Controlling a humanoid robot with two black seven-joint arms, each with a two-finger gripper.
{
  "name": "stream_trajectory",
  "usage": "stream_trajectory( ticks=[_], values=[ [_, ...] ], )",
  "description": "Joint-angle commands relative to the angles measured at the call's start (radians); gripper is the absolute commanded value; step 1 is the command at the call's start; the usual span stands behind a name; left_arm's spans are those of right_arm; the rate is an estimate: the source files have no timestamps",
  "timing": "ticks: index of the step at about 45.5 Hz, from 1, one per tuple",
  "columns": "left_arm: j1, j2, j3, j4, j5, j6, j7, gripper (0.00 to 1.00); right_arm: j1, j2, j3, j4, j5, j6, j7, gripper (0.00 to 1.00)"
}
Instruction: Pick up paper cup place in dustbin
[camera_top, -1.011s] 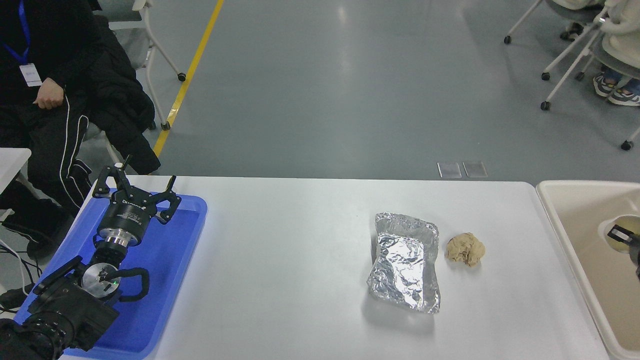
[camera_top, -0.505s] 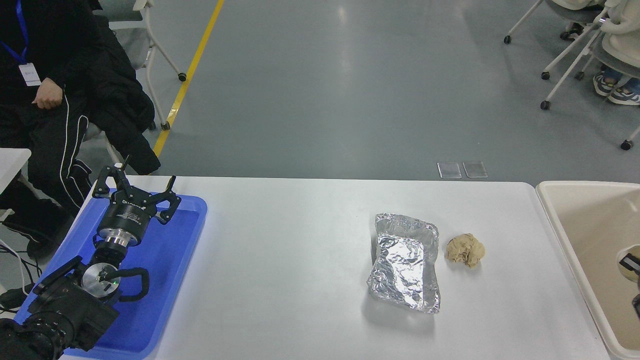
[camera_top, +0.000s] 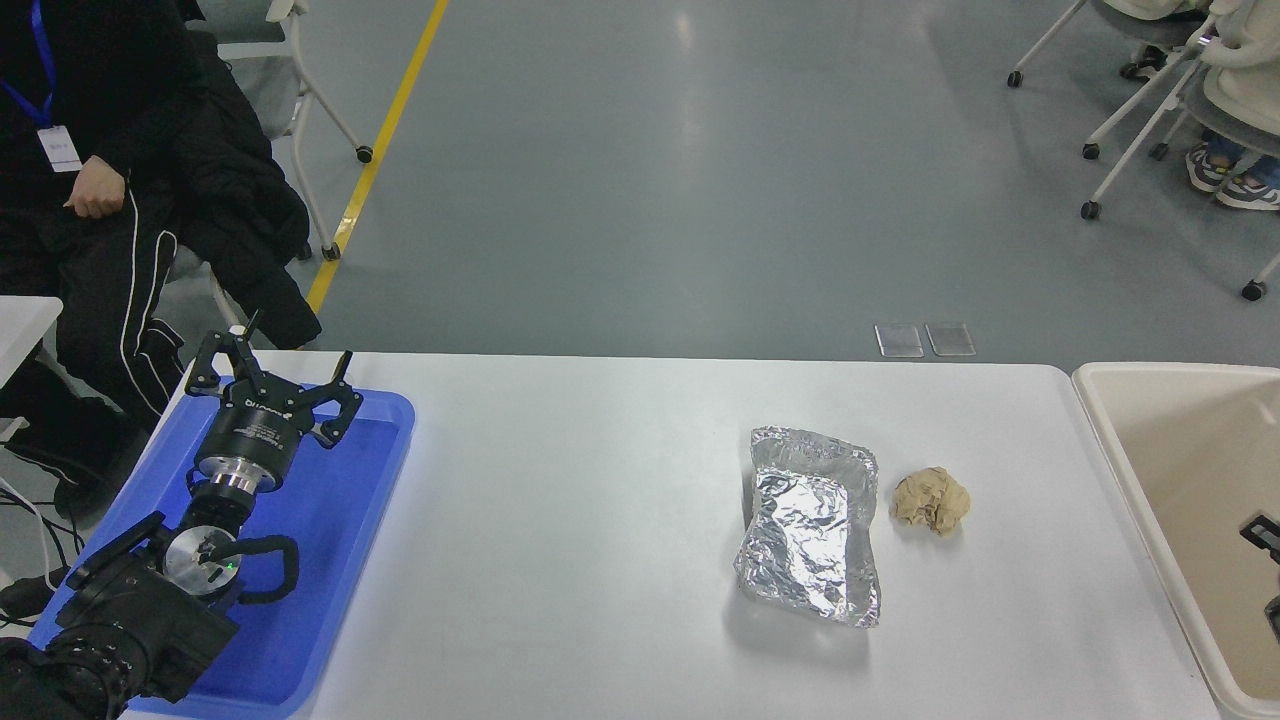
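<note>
Only a small black part of the right gripper (camera_top: 1262, 533) is seen at the right edge, over the inside of the dustbin (camera_top: 1120, 455); whether its fingers are apart or together cannot be told. The paper cup is not visible in this view. The cream-beige dustbin is placed at the right end of the white table (camera_top: 600, 520), cut off by the edge of the view. The left gripper (camera_top: 270, 365) is held with its fingers spread apart over the far end of a blue plastic tray (camera_top: 330, 560) at the near left. A crinkled silver foil tray (camera_top: 812, 522) is laid right of the table's middle, and a crumpled tan paper ball (camera_top: 931, 499) is found just beside it on the right. A person in black (camera_top: 90, 190) is seated at the far left.
</note>
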Motion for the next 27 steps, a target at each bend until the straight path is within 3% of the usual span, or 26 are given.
stream_trajectory(
  ticks=[1, 17, 23, 27],
  values=[
    [0.0, 0.001, 0.0, 0.0, 0.0, 0.0, 0.0, 1.0, 0.058, 0.007, 0.154, 0.013, 0.093, -0.002, 0.005, 1.0],
    [0.0, 0.001, -0.002, 0.0, 0.0, 0.0, 0.0, 1.0, 0.089, -0.013, 0.213, 0.108, 0.115, 0.003, 0.013, 1.0],
    [0.0, 0.0, 0.0, 0.0, 0.001, 0.0, 0.0, 1.0, 0.129, -0.14, 0.153, 0.301, 0.025, 0.004, 0.051, 1.0],
    [0.0, 0.001, 0.0, 0.0, 0.001, 0.0, 0.001, 1.0, 0.204, -0.267, 0.089, 0.512, -0.092, -0.003, 0.055, 1.0]
  ],
)
